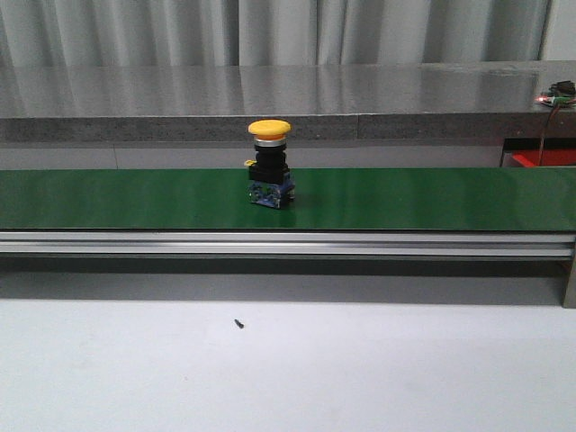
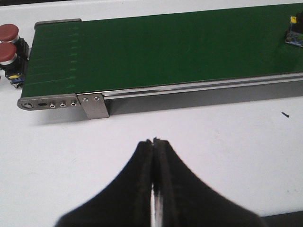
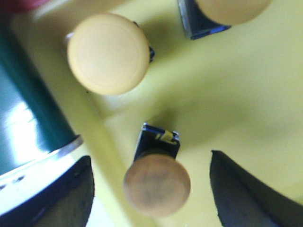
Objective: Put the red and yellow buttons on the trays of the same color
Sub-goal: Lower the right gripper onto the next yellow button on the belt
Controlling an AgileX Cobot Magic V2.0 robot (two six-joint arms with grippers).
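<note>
Our left end effector (image 2: 154,142) hangs with fingers pressed together above the white bench (image 2: 227,137), near the green conveyor belt (image 2: 165,47). Our right end effector (image 3: 151,189) is spread apart around a yellow button (image 3: 156,182) in the yellow tray (image 3: 246,94). Another yellow button (image 1: 270,162) stands upright on the belt; two red buttons (image 2: 8,40) sit beyond its end.

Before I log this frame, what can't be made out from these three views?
- Red tray: no view shows it clearly.
- Two red buttons, left wrist view: cut off by the picture's edge beyond the belt.
- Small dark speck on the table, front view: too small to identify.
- Yellow tray, right wrist view: blurred; its extent runs beyond the picture.
- Both arms: outside the front view.
</note>
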